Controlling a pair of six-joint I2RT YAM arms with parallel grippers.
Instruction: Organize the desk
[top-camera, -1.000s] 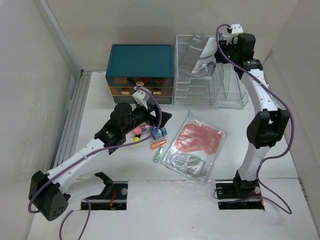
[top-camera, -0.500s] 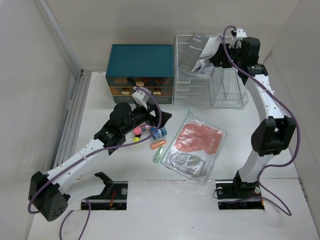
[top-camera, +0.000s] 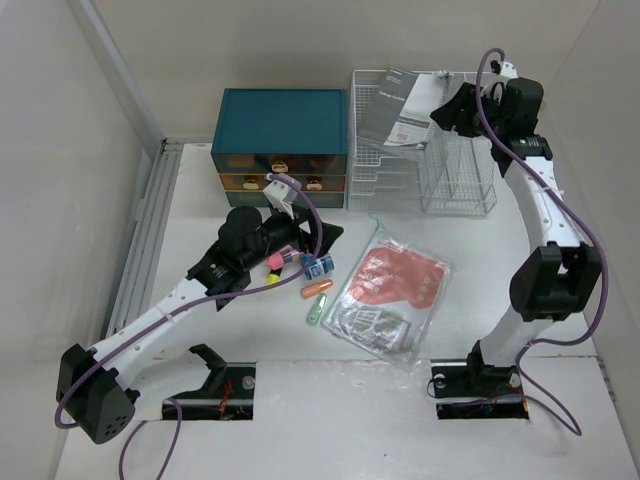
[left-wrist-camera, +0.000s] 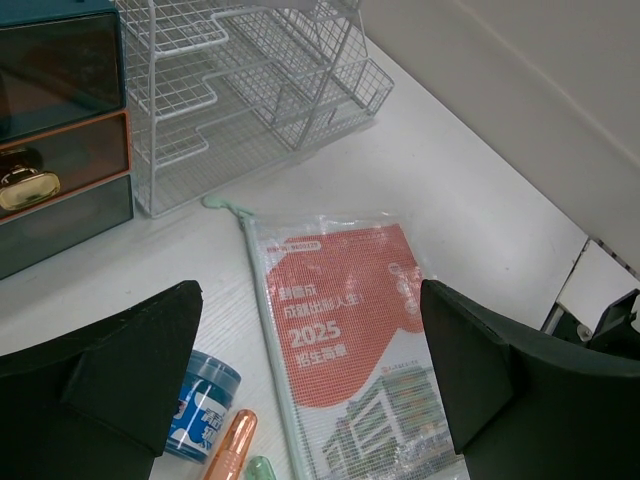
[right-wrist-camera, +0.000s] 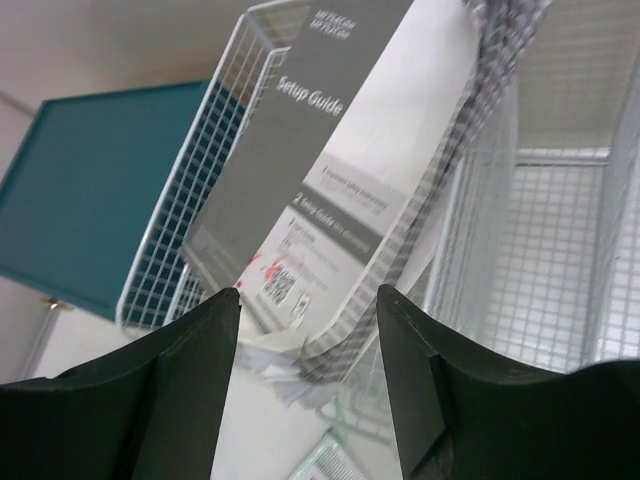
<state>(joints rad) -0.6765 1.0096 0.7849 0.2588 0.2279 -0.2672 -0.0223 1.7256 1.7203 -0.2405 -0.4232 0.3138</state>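
Desk (top-camera: 190, 190) lies flat and white under the teal drawer chest (top-camera: 280, 125), which stands at its back edge. In front of the chest, the left gripper (top-camera: 325, 238) hangs with fingers spread wide above a blue jar (top-camera: 318, 266). Right of the chest, a wire rack (top-camera: 400, 150) holds a booklet (top-camera: 392, 108). Farther right, the right gripper (top-camera: 452, 108) has its fingers parted just beside the booklet.

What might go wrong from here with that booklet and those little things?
The Setup Guide booklet stands tilted at the wire rack, its clear plastic bag sagging below it; with the right gripper open, it may slide out. The open left gripper hovers near a small blue jar, which it might knock aside.
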